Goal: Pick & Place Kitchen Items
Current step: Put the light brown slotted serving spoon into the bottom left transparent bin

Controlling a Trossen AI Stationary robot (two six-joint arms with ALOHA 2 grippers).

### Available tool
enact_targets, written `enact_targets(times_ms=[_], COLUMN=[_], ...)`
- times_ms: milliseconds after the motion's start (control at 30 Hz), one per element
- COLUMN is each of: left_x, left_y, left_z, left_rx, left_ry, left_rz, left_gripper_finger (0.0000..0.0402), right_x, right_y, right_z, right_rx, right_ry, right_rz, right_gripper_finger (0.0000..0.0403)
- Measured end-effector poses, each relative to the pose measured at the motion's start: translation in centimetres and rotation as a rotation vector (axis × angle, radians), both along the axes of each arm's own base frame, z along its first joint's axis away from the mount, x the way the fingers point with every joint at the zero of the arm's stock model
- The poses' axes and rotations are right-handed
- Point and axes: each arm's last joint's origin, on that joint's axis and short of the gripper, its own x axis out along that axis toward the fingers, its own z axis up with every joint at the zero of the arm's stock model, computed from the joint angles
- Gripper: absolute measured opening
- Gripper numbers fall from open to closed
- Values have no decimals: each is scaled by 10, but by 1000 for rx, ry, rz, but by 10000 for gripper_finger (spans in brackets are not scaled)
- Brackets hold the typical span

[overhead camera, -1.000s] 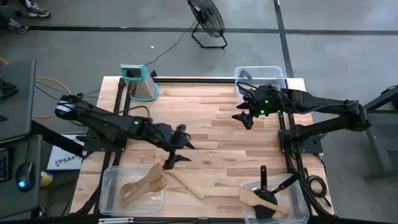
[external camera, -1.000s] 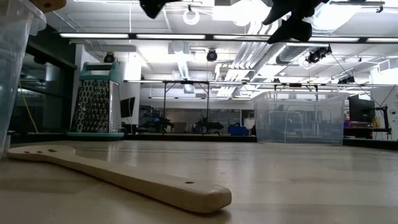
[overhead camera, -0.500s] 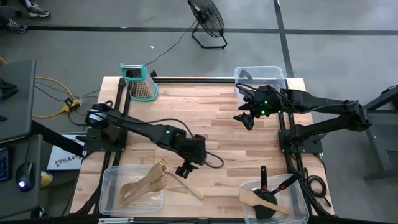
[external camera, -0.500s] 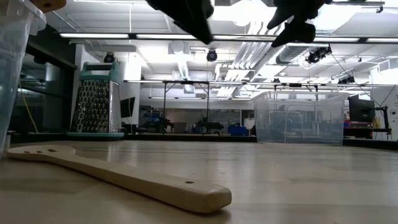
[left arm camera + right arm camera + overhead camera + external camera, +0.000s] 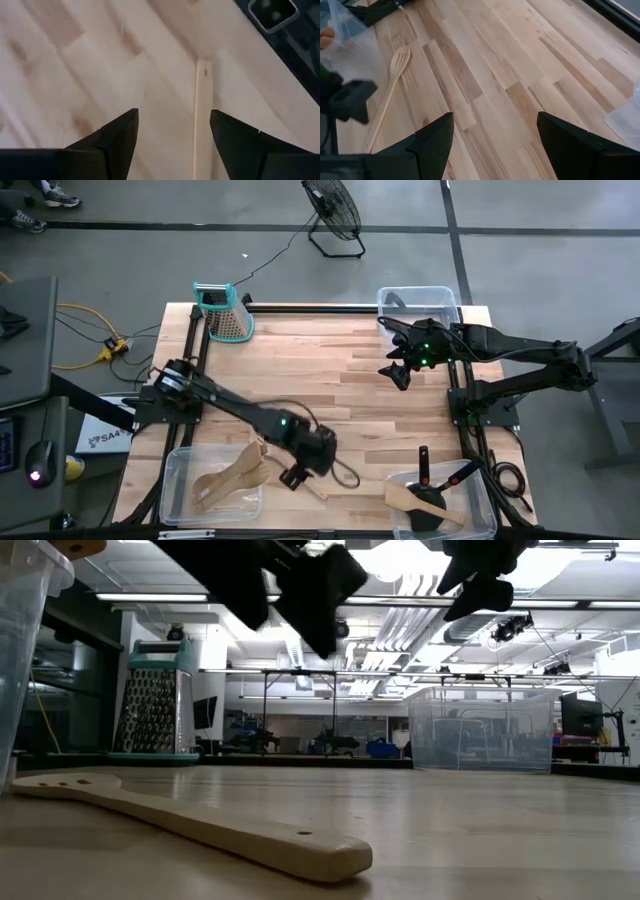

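Observation:
A pale wooden slotted spoon [image 5: 295,470] lies flat on the table near its front edge; it also shows in the low view [image 5: 200,825]. My left gripper [image 5: 297,473] hangs open above the spoon's handle [image 5: 202,125], which shows between its fingers without touching them. In the low view my left gripper [image 5: 310,590] is well above the table. My right gripper [image 5: 395,372] is open and empty above the table's far right part. It shows at the top of the low view [image 5: 480,580].
A clear bin [image 5: 180,465] at the near left holds wooden utensils. A clear bin [image 5: 480,490] at the near right holds black tools and a wooden spatula. A metal grater [image 5: 225,312] stands at the far left, and another clear bin [image 5: 385,298] at the far right.
My left gripper has gone toward the table's near edge and a little to the right, and has come down over the slotted spoon's handle. The spoon has not moved.

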Motion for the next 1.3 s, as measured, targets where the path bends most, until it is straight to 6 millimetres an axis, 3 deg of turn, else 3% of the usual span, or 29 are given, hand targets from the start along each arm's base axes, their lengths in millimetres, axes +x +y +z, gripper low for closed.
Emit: enact_targets(times_ms=[300, 667, 1133, 1300], left_x=[1, 6, -1, 1], left_y=[-32, -40, -55, -55], left_z=[-22, -42, -44, -55], left_rx=[107, 175, 156, 191], left_ry=[-45, -79, -85, -72], left_rz=[-84, -246, -413, -421], left_gripper_finger=[244, 244, 244, 244], right_x=[-1, -3, -2, -2], right_y=[0, 1, 6, 6], right_z=[-1, -3, -3, -3], right_rx=[-1, -6, -1, -1], right_ry=[22, 41, 47, 48], right_rz=[5, 18, 40, 40], right_gripper_finger=[278, 278, 278, 278])
